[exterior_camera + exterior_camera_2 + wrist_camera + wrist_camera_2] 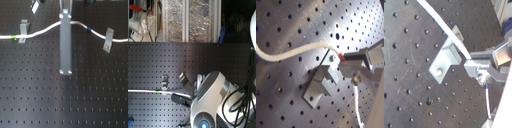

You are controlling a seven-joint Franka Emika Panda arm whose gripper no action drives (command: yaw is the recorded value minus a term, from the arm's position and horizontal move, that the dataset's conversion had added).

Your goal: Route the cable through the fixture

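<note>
The white cable (45,29) runs across the black perforated board in the first exterior view, with a green band (14,36) at that view's left and a blue band (89,30) right of the middle. It arcs up to my gripper (65,20), under the long grey bar (65,47). In both wrist views the gripper (342,56) (475,65) is shut on the cable (291,52) (444,22), right beside a grey fixture clip (321,84) (445,59). The cable passes over that clip's edge. More cable (357,102) hangs past the fingers.
Two more grey clips (22,31) (108,40) stand where the cable crosses, another (35,6) at the back. In the second exterior view the white arm (213,95) fills the front, with clips (164,80) (183,77) and the cable (143,90) beside it, and shelves behind.
</note>
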